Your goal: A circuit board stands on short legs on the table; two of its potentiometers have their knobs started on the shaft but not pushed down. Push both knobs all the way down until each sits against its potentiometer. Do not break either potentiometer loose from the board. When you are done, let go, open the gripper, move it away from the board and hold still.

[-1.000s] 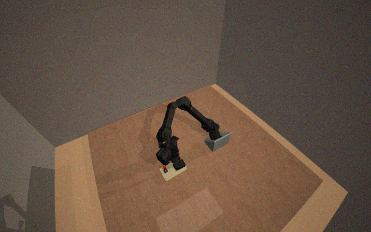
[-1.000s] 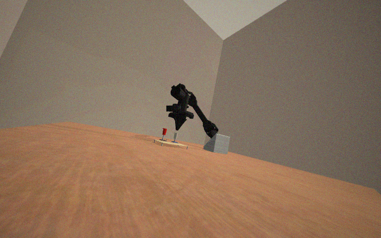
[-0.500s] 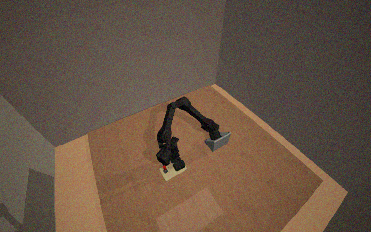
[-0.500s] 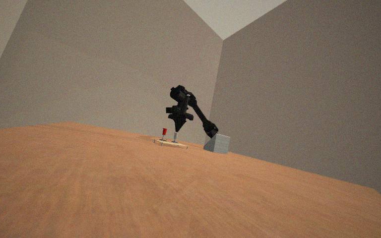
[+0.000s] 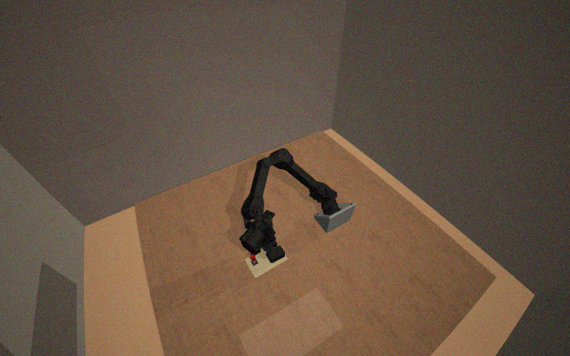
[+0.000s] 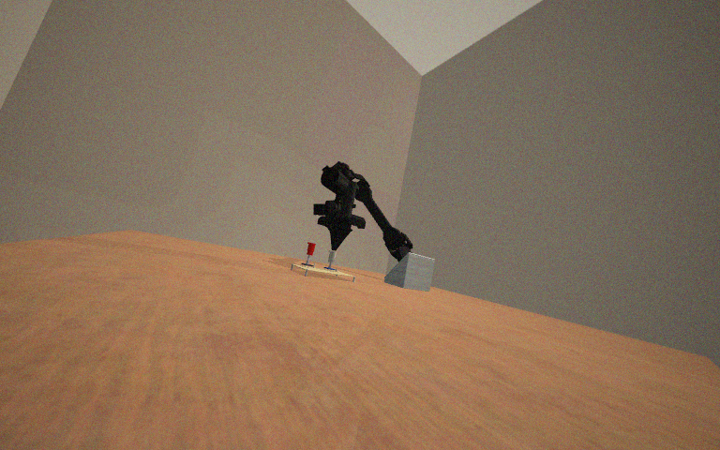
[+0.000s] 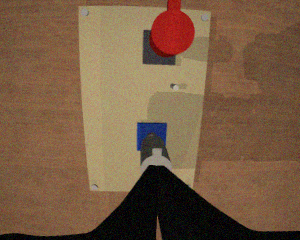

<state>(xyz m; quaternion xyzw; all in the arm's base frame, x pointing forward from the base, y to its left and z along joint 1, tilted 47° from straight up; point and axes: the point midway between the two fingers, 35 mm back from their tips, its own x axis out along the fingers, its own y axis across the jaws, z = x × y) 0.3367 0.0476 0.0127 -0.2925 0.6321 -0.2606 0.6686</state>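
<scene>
The pale yellow circuit board (image 5: 257,272) (image 6: 341,274) (image 7: 115,100) stands on short legs. The red knob (image 5: 252,256) (image 6: 310,248) (image 7: 172,32) sits high on its shaft, with a gap above the dark potentiometer (image 7: 157,59). The grey-white knob (image 6: 331,256) (image 7: 151,163) also stands above its blue potentiometer (image 6: 330,269) (image 7: 145,131), on its shaft. My gripper (image 6: 333,248) (image 7: 155,172) is shut and empty. Its tip is at the top of the grey-white knob and seems to touch it. In the top view the arm hides the fingertips and this knob.
A small light pin (image 7: 175,87) stands on the board between the two potentiometers. The arm's grey wedge-shaped base (image 5: 340,219) (image 6: 419,272) stands on the table beside the board. A paler rectangular patch (image 5: 292,324) lies on the table in front of the board.
</scene>
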